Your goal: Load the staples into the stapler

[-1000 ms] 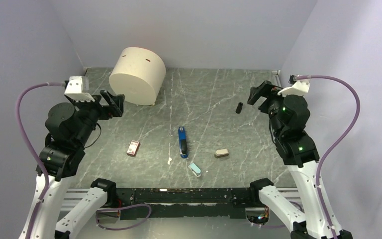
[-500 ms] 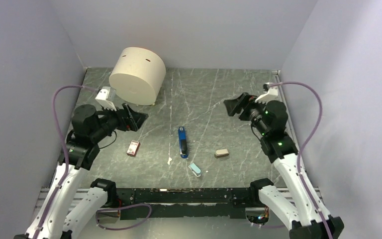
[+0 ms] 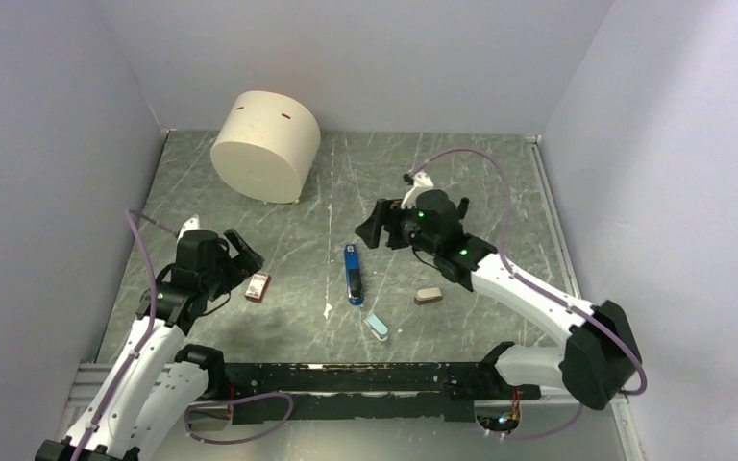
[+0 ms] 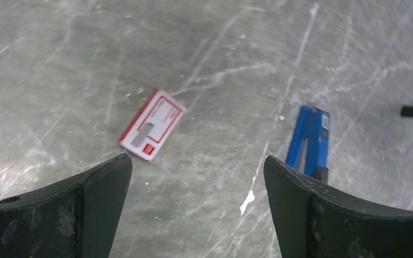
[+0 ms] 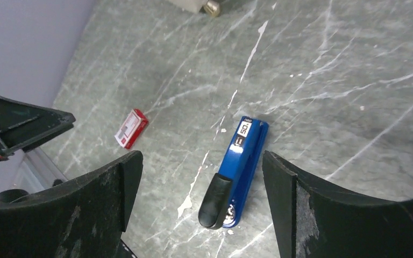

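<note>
Nothing done yet tbh: stapler (image 3: 353,274) not opened, staples (image 3: 258,285) not picked up, left hand (image 4: 196,160) and right hand (image 5: 201,156) both held wide open.

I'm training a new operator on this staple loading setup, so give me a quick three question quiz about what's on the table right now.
1. True or false: the stapler lies closed on the table, and neither claw touches it.
2. Which claw is nearer the staples box? A) left claw B) right claw C) both equally near
3. Fill in: both claws are ____ and hold nothing.
Key: 1 true; 2 A; 3 open.
</note>
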You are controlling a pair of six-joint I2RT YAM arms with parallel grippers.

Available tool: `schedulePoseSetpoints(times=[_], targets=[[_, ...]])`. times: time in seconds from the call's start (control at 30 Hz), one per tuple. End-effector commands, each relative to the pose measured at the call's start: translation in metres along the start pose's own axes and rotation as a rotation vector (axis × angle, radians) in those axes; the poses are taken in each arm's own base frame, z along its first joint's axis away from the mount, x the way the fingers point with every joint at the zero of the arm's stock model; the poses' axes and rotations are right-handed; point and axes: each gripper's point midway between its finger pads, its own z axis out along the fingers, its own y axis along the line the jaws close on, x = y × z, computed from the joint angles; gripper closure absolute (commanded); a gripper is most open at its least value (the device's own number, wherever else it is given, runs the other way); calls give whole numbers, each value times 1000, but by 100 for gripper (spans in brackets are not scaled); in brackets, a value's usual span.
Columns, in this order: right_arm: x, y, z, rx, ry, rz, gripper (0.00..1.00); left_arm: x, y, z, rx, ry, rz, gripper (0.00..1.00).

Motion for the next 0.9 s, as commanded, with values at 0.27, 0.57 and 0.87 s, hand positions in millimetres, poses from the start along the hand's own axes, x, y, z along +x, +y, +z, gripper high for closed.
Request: schedulePoseSetpoints(times=[0.27, 0.57, 0.87], targets=[[42, 73, 79, 62, 104, -236, 18, 7, 54, 9, -212, -112, -198, 9], [92, 130, 144, 85, 98, -301, 38, -3, 58, -3, -213, -182, -241, 20], [129, 156, 197, 91, 140, -306, 29, -76, 55, -68, -300, -432, -213, 17]])
